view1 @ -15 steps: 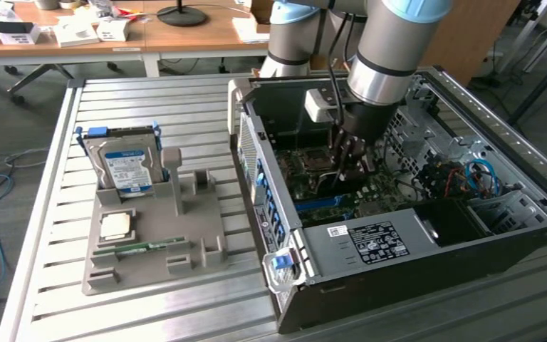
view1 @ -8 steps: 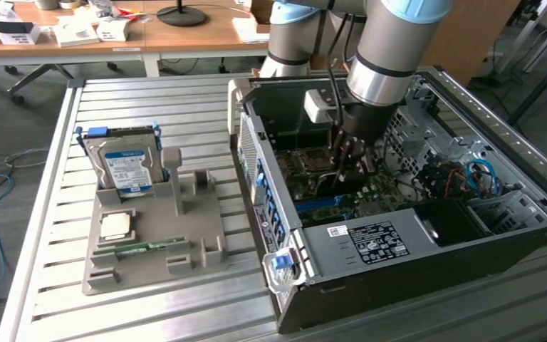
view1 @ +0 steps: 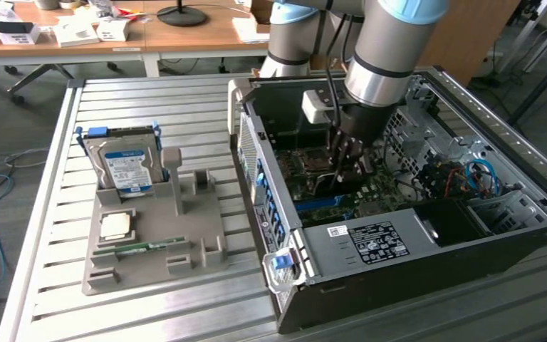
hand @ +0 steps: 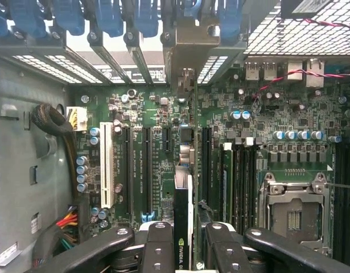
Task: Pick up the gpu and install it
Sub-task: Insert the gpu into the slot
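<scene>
**Gpu gripped edge-on above the motherboard slots**

At the exterior view's left, a grey plastic parts tray [view1: 197, 249] sits on the slatted metal bench [view1: 55, 178]. Centre-right, your gripper [view1: 343, 160] reaches into the open black computer case [view1: 397, 285]. The wrist view adds the detail: jaws clenched on the flat gpu card [hand: 183, 216], dark edge mid-frame, over the slots. Expect it light, stiff and fragile; hold the board edges, never the fan.

Black claw [hand: 189, 245], dark-edged gpu [hand: 182, 210], green motherboard [hand: 217, 105], blue clips [hand: 109, 17]
</scene>
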Controlling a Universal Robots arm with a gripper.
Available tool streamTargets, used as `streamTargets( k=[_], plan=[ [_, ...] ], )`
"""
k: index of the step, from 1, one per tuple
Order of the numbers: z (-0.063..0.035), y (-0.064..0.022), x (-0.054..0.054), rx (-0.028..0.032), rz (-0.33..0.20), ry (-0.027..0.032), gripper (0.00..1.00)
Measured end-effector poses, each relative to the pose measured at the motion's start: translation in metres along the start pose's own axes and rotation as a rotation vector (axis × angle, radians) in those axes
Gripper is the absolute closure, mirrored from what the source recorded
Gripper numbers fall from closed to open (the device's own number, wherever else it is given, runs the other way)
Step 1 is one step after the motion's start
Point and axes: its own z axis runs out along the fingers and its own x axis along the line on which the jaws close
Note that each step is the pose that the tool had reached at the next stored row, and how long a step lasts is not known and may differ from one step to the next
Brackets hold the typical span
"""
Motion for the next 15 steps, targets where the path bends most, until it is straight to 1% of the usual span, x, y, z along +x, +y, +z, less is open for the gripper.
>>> streamTargets(
  k=[5, 10, 15],
  plan=[
    [0.0002, 0.0024, 0.0001, 0.0, 0.0, 0.0001, 0.74],
    [0.0006, 0.0026, 0.0001, 0.0, 0.0, 0.0, 0.74],
    [0.0049, 0.0025, 0.0001, 0.0, 0.0, 0.0, 0.74]
  ],
)
